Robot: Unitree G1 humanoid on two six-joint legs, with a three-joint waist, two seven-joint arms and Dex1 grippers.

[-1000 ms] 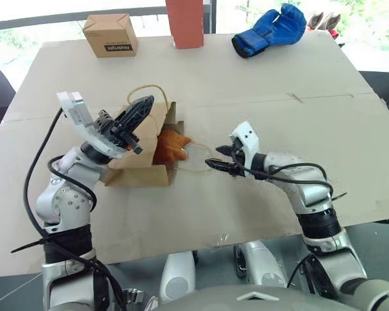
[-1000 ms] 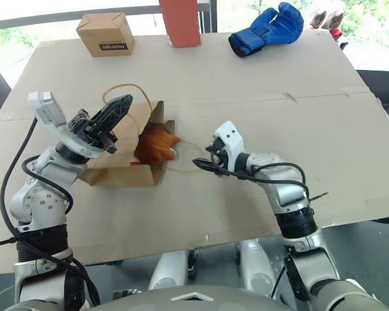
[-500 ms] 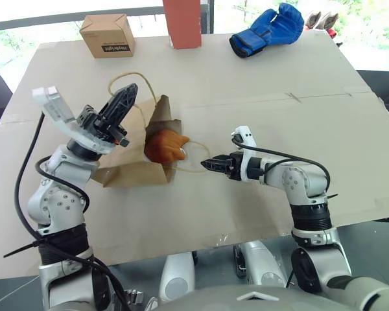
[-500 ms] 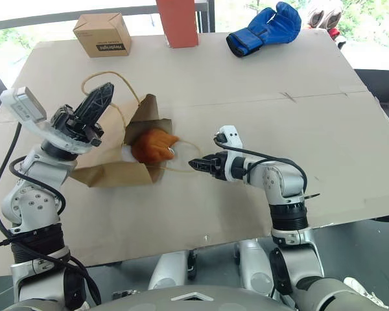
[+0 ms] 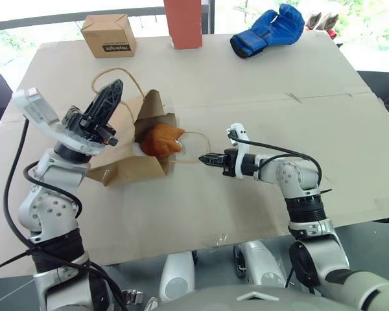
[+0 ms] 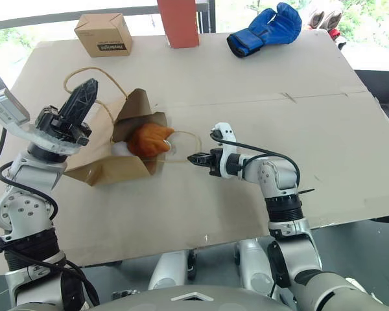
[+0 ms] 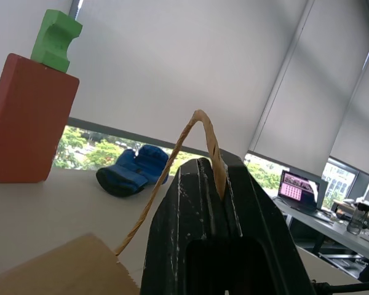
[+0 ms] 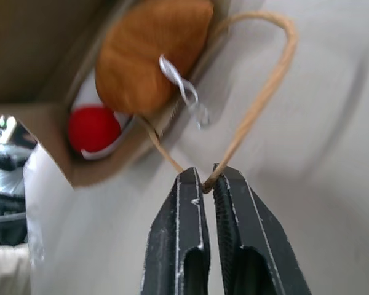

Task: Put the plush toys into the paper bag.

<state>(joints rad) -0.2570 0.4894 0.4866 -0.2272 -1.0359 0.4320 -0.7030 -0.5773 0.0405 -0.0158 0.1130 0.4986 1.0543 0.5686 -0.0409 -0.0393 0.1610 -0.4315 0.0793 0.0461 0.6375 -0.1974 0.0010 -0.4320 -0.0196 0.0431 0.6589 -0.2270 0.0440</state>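
Right pincer (image 5: 203,157) pinches the paper bag's (image 5: 126,170) near handle (image 8: 258,101).

Plush toys (image 5: 159,139) inside tipped paper bag (image 5: 126,170)

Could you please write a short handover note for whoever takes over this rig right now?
Left gripper: shut on the paper bag's upper handle, holding it up.
Right gripper: shut on the lower handle, which lies on the table.
Paper bag: on its side, mouth open.
Orange toy: in the mouth, partly sticking out.
White toy: inside, red tip showing.
Left: seat the orange toy fully.
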